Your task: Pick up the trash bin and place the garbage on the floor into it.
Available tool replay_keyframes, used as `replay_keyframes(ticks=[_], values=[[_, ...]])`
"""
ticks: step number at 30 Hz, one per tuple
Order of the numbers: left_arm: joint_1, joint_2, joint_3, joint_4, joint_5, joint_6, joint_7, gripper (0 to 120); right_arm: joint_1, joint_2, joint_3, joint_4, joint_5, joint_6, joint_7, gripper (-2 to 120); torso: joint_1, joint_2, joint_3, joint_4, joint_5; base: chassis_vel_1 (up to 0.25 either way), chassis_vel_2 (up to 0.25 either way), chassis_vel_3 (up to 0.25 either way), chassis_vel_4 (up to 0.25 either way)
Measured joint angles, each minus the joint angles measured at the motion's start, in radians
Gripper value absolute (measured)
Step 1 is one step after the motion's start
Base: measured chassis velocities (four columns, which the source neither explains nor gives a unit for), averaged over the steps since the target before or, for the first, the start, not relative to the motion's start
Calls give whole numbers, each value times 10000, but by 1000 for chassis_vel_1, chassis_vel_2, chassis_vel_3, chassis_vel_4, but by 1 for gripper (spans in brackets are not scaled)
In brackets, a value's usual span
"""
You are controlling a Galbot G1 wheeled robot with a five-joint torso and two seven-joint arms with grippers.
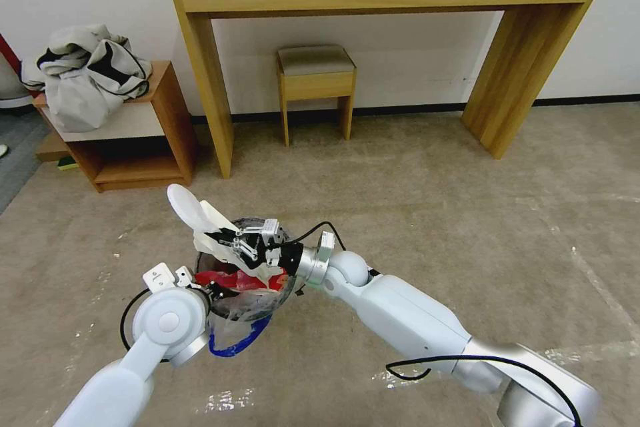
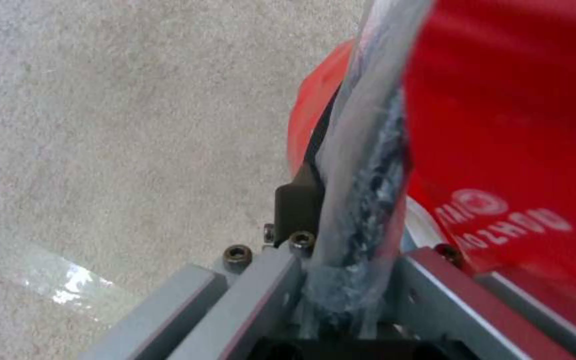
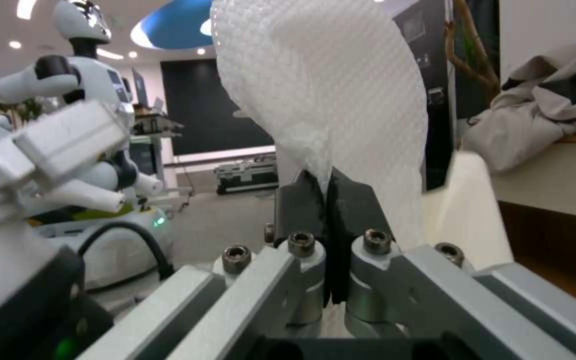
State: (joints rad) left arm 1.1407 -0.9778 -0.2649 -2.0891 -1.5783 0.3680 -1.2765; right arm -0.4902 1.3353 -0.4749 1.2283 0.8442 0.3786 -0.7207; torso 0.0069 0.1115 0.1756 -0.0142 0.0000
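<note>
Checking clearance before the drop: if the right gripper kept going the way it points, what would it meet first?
Probably nothing close: the right gripper, shut on white paper above the bin, points past the rim toward the side shelf. Depth unclear.

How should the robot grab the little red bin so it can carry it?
By the rim, from the side, I'd say. The trash bin is open-topped with a thin wall that fits between fingers. The left gripper already pinches rim and bag liner this way.

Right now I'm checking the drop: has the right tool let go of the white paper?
No, the right tool is shut on the white paper, held above the bin.
</note>
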Motion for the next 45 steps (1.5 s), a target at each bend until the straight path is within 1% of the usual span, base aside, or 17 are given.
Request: replay_keyframes(ticks=[11,20,35,45], values=[[1,77,-47,-142,-46,-21,-1,0,-165,157,107,-595,-295,176,-77,0,0,0,0,-1,0,0,0,0,0],[-69,75,-49,-143,-74,-24,-3,0,-241,173,107,-664,-431,203,-72,0,0,0,0,0,0,0,0,0,0],[-115,215,-84,-171,-197,-36,-75,0,-366,-165,-50,-458,-528,210,60,0,0,0,0,0,0,0,0,0,0],[-125,209,-79,-221,-212,-52,-100,0,-459,-272,-68,-460,-749,267,166,0,0,0,0,-1,0,0,0,0,0]])
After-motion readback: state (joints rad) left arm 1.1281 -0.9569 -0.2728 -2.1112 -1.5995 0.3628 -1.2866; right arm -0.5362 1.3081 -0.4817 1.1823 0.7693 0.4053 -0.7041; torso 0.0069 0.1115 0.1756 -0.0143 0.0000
